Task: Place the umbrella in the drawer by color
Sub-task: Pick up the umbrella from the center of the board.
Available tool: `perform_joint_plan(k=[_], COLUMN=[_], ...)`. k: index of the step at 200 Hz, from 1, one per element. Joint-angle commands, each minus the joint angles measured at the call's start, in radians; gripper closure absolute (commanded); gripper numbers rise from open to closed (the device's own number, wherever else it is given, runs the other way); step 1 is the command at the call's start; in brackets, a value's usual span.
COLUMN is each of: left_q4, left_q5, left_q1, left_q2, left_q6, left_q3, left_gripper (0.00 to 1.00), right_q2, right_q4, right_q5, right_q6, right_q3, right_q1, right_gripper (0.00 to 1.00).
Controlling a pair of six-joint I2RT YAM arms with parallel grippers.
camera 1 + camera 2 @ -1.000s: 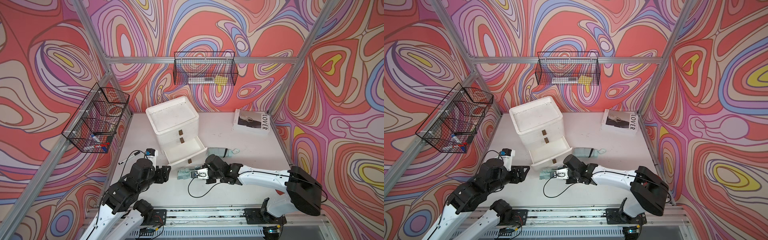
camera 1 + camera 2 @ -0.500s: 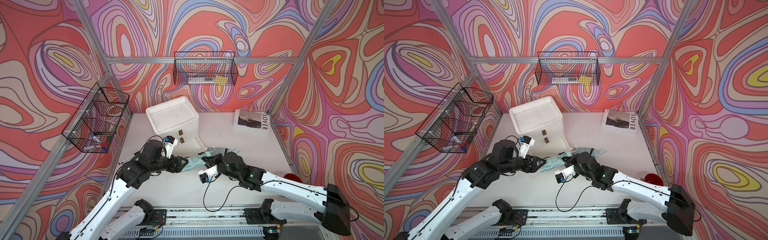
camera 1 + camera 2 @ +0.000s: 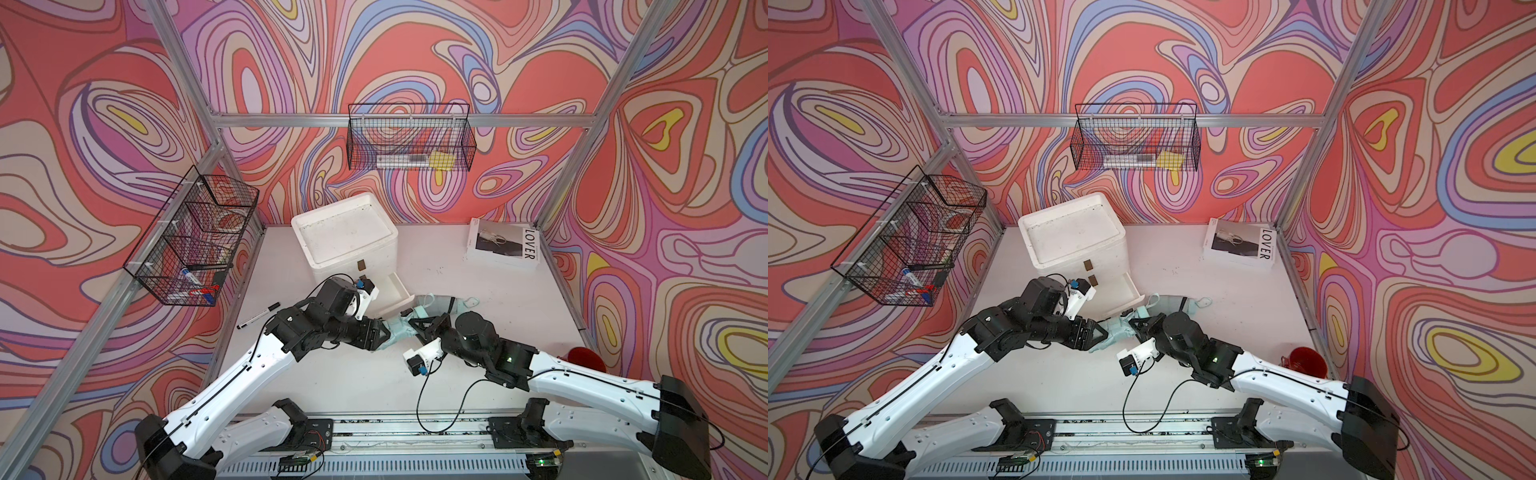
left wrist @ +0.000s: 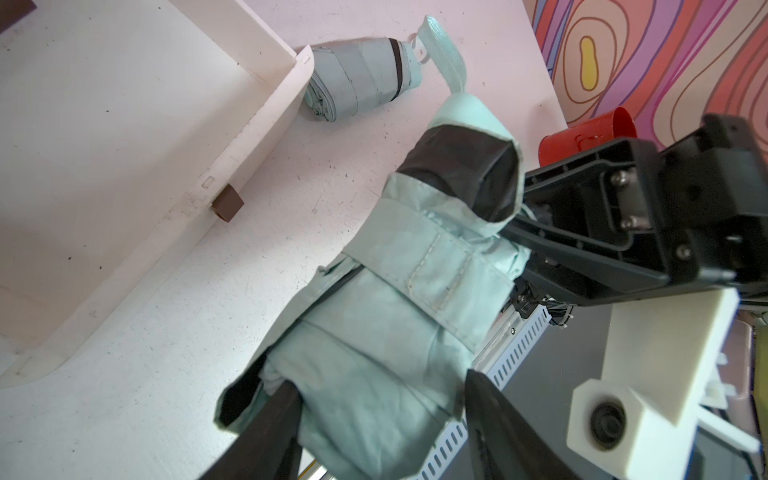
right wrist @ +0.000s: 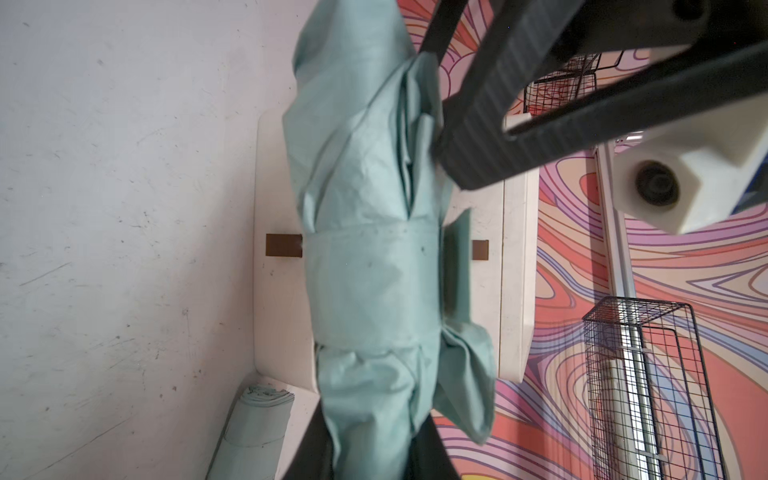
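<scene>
In a top view, umbrella crosswise, ends tight in left gripper and right gripper.

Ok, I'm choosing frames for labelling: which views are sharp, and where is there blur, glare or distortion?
Both top views: even light, soft shadows, sharp, but the wide lens splays the frame posts outward. Left wrist view: mint umbrella crisp, the near jaws at the edge soft. Right wrist view: table pale and washed, umbrella fabric slightly soft. No strong glare anywhere.
</scene>
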Motion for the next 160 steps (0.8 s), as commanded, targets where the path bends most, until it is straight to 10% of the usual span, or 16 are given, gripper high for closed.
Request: perform_joint_plan(k=[1,160], left_q4=[-0.021,-0.355], left_q5=[-0.005,-0.058], left_q1=[-0.021,-0.021], left_q2=[0.025,0.148], left_q6=[0.051,0.388], left_q3=[0.062,0.336], left_gripper=[0.3,0.14], right_q2=[-0.043,-0.105], right_q4=[0.206,0.056], right_q5=[-0.086,-0.231], right_q6=[0.025,0.091], right_q3=[0.0,0.024], right_q1=[0.011,0.01], right_gripper=[1.0,1.0])
